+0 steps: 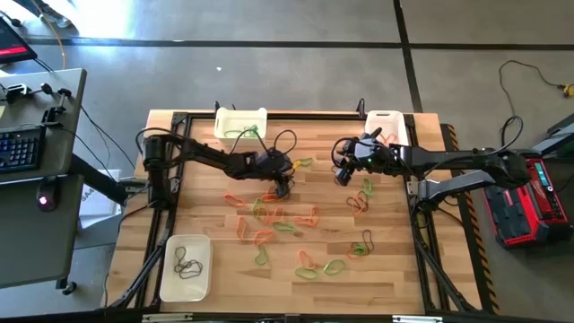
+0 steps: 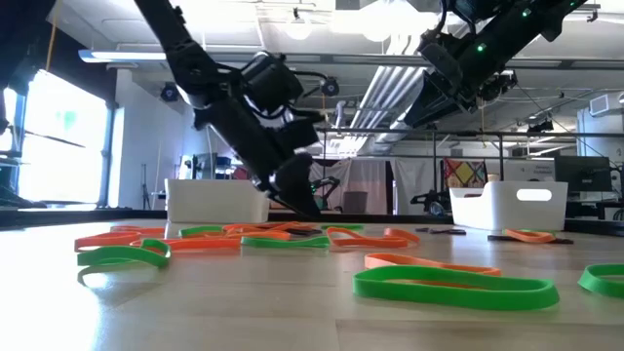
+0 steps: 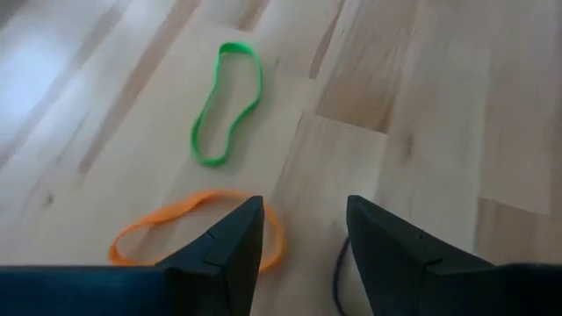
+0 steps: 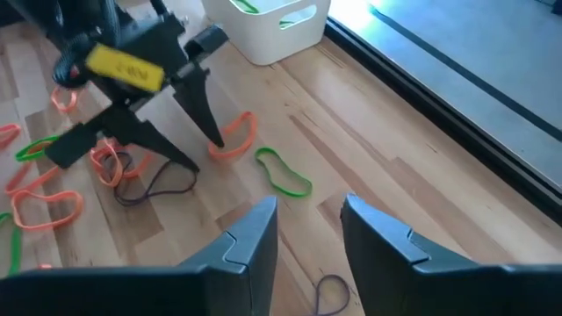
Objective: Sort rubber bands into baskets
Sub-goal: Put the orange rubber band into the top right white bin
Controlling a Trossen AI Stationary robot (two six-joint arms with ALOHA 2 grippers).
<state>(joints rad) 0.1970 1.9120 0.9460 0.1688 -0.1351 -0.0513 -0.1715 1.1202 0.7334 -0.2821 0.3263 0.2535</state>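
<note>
- The left pincer point(image 1: 283, 187) is standing low over the wooden slatted bench point(image 1: 395, 269), near its middle. Its two dark fingers are parted with nothing between them, tips just above a thin orange rubber loop point(image 3: 189, 230) and a dark loop point(image 3: 338, 272); a thin green rubber loop point(image 3: 224, 105) is lying a little farther on.
- The right pincer point(image 1: 343, 174) is hanging higher, in front of the back-right white plastic tub point(image 1: 386, 126). Its fingers are also apart and empty in its own wrist view.
- The scattered rubber bands point(image 1: 287, 224) are lying loose across the middle and right of the bench, in green, orange and dark, several overlapping.
- A second white tub point(image 1: 240, 121) at the back left is holding green bands, and a third white tub point(image 1: 186, 267) at the front left is holding dark ones.
- Risk: the orange and dark loops are lying so close under the left fingers that closing there could be catching both, sending a wrong colour to a tub.
- Risk: a flat, floppy band could be slipping from the tips if they are closing too high above the wood.
- Risk: both arms are working close together mid-bench, so a careless reach could be bringing them into contact.
</note>
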